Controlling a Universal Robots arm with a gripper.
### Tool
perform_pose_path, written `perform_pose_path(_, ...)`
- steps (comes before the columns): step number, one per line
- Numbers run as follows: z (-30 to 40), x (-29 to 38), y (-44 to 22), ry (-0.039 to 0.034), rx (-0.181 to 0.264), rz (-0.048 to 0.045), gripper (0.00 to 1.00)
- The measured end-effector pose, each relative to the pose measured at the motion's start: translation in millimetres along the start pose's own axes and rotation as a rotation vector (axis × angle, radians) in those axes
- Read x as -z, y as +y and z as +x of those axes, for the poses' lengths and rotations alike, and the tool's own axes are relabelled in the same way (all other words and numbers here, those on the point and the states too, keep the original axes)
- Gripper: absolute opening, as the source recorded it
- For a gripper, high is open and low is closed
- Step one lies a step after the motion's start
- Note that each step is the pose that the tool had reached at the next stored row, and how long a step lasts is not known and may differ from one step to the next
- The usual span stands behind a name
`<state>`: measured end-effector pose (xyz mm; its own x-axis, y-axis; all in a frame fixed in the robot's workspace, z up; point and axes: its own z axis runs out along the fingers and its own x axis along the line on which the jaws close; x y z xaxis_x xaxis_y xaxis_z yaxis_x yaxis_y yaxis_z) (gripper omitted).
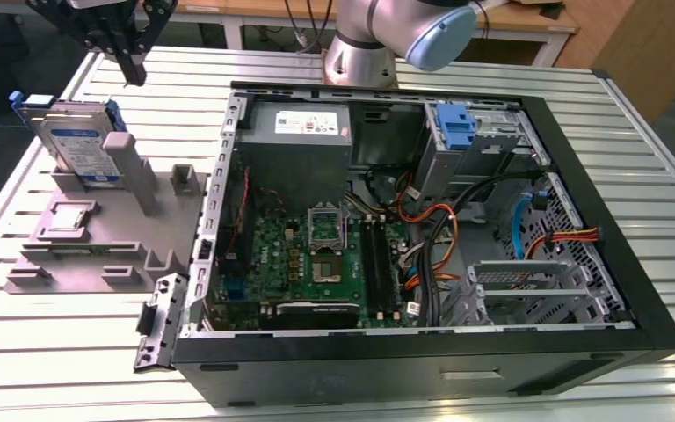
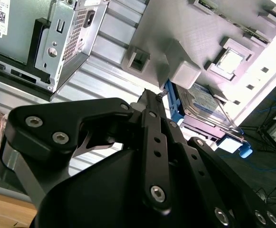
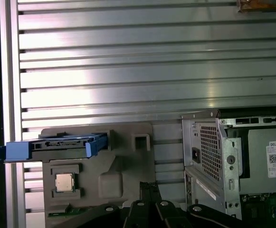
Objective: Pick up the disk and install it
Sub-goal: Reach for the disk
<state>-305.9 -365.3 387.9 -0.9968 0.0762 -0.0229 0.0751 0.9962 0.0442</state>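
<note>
The disk (image 1: 80, 145) is a silver drive with a white and blue label in a blue carrier. It stands on edge in a slot of the grey fixture (image 1: 91, 251) at the exterior view's left. My gripper (image 1: 134, 75) hangs above and a little behind it, apart from it, fingers shut with nothing between them. In the first wrist view the disk (image 3: 61, 142) shows edge-on, with the gripper (image 3: 148, 186) off to its side. In the second wrist view the gripper (image 2: 152, 95) is close to the disk (image 2: 202, 107).
An open computer case (image 1: 654, 290) lies on the slatted metal table (image 1: 32, 352). It holds a motherboard, cables, a grey power supply (image 1: 296, 127) and a bare blue bracket (image 1: 457, 127) in a drive bay. A processor chip (image 3: 64, 182) sits on the fixture.
</note>
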Motion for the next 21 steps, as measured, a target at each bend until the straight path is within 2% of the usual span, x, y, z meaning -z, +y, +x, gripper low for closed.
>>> perform_pose_path(9, 1.6, 0.0, -0.1, 0.0001, 0.0, 0.0001, 0.1)
perform_pose_path(21, 17.0, -1.4, -1.2, 0.0, 0.0, 0.0, 0.1)
